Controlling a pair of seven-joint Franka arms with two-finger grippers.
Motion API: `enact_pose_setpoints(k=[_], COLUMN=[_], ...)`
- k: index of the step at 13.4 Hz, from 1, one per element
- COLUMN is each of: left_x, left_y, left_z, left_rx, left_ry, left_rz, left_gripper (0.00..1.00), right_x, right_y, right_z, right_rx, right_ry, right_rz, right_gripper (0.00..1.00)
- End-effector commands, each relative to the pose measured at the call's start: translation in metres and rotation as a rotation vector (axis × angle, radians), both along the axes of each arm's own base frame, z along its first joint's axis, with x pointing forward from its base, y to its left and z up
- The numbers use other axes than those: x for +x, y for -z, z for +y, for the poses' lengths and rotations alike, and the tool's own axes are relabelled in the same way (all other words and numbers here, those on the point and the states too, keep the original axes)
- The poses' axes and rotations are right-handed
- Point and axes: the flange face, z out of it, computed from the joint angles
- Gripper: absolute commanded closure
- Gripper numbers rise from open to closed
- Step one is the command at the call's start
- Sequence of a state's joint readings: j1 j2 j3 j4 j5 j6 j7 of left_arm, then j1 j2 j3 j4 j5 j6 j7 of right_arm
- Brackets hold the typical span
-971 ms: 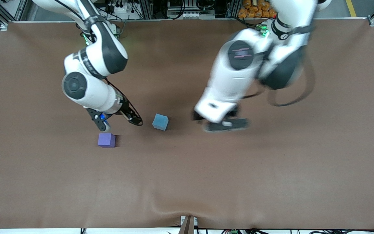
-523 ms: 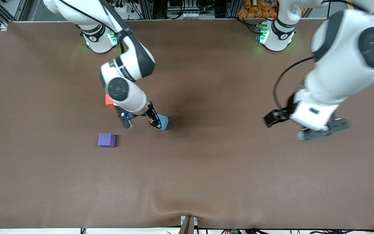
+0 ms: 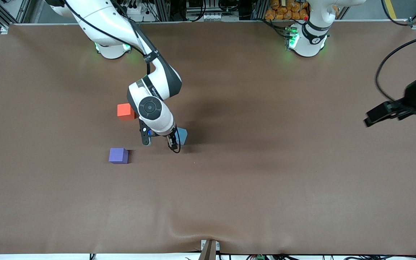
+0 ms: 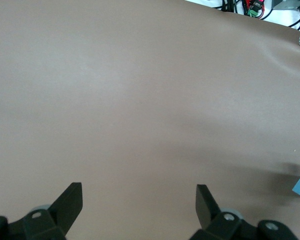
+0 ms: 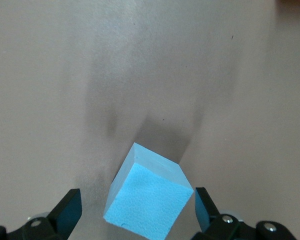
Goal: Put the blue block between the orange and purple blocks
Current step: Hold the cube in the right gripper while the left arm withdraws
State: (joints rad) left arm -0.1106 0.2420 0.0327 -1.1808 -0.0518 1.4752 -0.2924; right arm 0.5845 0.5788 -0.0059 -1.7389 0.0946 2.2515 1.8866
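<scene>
Lining up right gripper (image 3: pixel 160 143) over blue block (image 3: pixel 182 136), fingers spread wide, nothing pinched yet.

Block sits on the brown table (image 3: pixel 265 187), toward the left arm's end from the orange block (image 3: pixel 125 111) and purple block (image 3: pixel 118 155); gap between those two is bare. In the right wrist view the blue block (image 5: pixel 149 199) sits turned at an angle between the open fingers (image 5: pixel 202 205). Risk: closing on corners, not flat faces, could twist or squirt it out; a finger coming down on the top edge could shove it aside. Right arm reaches from its base, wrist pointed down. Left gripper (image 3: pixel 397 115) waits over the table edge at its own end, fingers (image 4: pixel 70 202) open, empty.
</scene>
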Motion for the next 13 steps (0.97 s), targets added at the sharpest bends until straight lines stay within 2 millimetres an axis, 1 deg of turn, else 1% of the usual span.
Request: enact_pose_setpoints(k=[1,2,4,5,6,8,13], left_x=[-0.031,-0.043,-0.066,-0.074,-0.078,-0.078,-0.075], left_y=[-0.006,-0.009,-0.002,0.004,0.002,0.001,-0.006], left_z=[0.005,0.007,0.008,0.011,0.013,0.012,0.015], left_rx=[-0.003,-0.004,-0.001,0.002,0.002,0.007,0.008], left_ry=[0.031,0.032,0.053,0.069,0.075,0.078,0.073], left_rz=[0.011,0.011,-0.014,-0.022,-0.024,-0.025,-0.042], left_gripper=[0.00,0.00,0.00,0.00,0.00,0.00,0.00], right_x=[-0.007,-0.008,-0.014,-0.016,-0.018,-0.019,-0.016], right_y=[0.015,0.017,0.018,0.018,0.019,0.030,0.042], right_z=[0.014,0.015,0.023,0.026,0.029,0.028,0.021], right_rx=[-0.023,-0.027,-0.030,-0.033,-0.034,-0.045,-0.064], right_ry=[0.016,0.033,0.055,0.062,0.062,0.060,0.048], right_rz=[-0.002,0.000,0.002,0.003,0.003,0.014,0.010], right_gripper=[0.00,0.00,0.00,0.00,0.00,0.00,0.00])
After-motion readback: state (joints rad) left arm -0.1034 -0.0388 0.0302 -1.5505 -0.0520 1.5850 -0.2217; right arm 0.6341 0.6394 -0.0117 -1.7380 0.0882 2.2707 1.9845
